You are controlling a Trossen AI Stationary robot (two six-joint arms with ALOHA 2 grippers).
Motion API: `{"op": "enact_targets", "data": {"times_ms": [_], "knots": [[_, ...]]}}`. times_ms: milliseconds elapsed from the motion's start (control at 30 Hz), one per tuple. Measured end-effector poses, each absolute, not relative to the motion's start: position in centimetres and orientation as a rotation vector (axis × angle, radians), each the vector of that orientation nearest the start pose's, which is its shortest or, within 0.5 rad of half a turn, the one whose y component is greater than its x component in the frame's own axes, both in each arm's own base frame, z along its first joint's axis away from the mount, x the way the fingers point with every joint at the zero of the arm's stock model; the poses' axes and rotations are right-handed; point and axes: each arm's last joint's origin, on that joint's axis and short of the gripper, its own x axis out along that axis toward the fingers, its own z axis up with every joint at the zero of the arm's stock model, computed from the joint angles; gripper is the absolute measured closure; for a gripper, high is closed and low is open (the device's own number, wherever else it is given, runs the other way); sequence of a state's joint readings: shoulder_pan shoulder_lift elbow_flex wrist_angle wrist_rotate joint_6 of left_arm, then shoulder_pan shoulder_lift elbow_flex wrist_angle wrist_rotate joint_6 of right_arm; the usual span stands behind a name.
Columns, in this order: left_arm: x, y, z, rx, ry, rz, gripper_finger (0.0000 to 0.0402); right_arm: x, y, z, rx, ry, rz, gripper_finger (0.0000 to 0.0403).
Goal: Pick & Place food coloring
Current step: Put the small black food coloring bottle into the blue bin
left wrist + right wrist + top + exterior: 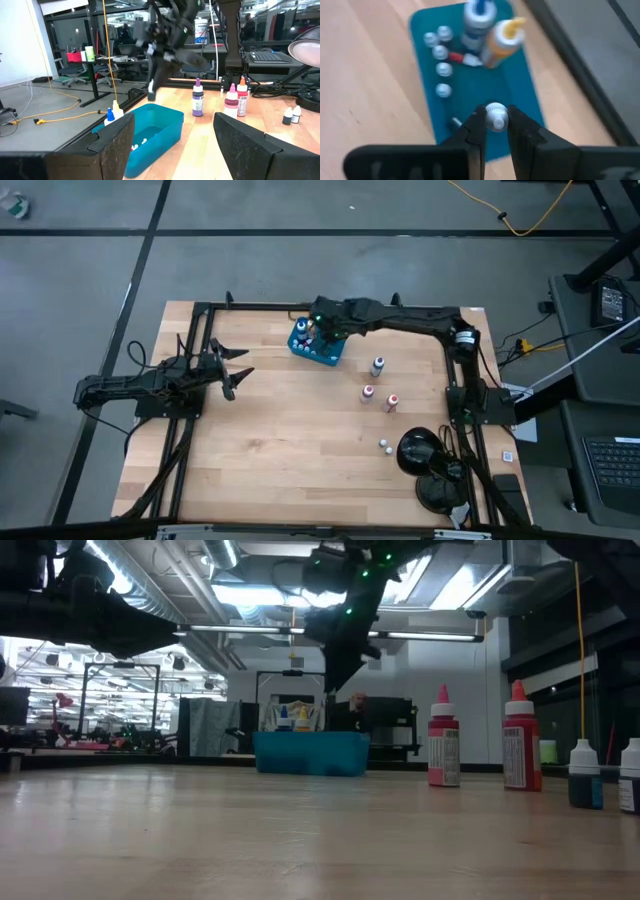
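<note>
Two arms at a wooden table (pixel 280 450), right gripper (pixel 495 121) pinching a white-capped vial (pixel 496 115) above the teal tray (pixel 517 90), left gripper (pixel 238 366) spread, waiting well left of it

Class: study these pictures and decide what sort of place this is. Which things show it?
Probably a robotics lab or workshop: a wooden table framed by two robot arms, loose cables on the floor, and desks with office chairs beyond.

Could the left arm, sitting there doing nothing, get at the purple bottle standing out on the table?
Probably yes. The left gripper is open and empty, and bare table lies between it and the purple bottle. The right gripper is over the tray.
</note>
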State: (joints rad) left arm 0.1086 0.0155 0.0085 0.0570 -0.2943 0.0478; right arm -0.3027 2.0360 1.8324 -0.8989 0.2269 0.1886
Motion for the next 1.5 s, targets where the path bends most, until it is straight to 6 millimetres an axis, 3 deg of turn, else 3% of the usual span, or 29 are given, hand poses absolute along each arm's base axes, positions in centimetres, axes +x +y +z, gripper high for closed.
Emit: {"op": "enact_targets", "data": {"times_ms": [333,700,867,1267,1500], "knots": [[9.5,1.9,17.1,0.042,-0.040,0.404,0.0135,43.9,-12.5,21.0,0.202,1.141,-0.498,0.0345],[9.5,1.9,17.1,0.043,-0.041,0.404,0.0135,44.6,-12.6,17.9,0.201,1.206,-0.496,0.0343],[9.5,1.9,17.1,0.042,-0.040,0.404,0.0135,44.6,-12.6,17.8,0.198,1.212,-0.494,0.0334],[9.5,1.9,17.1,0.042,-0.040,0.404,0.0135,44.4,-12.6,18.1,0.174,1.227,-0.477,0.0260],[9.5,1.9,17.1,0.042,-0.040,0.404,0.0135,43.3,-12.9,21.4,0.182,1.170,-0.498,0.0257]]}}
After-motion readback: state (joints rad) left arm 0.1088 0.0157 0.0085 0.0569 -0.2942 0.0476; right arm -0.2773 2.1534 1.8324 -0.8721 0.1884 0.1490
